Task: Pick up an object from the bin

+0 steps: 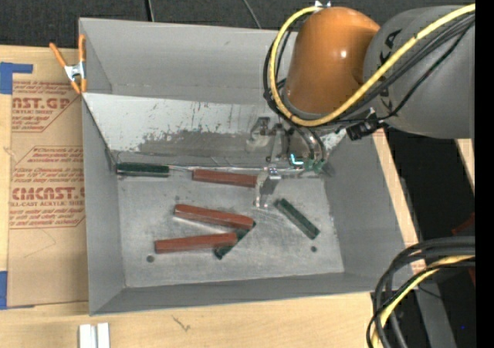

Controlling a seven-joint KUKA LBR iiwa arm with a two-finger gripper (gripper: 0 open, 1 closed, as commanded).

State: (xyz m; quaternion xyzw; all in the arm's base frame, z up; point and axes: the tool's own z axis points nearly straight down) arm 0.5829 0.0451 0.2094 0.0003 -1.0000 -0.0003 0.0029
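Camera view gives us the end effector point(266, 188) low in the bin point(177, 61), at the right end of a red-brown stick point(222, 177) near the far wall, a dark green stick point(298, 217) just to its right; whether it is spread or pressed together we cannot tell. We fear a grip so close to the tip could slip off or tilt the stick free

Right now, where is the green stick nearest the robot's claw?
In the camera view, the green stick lies slanted at the right of the bin, just right of the gripper.
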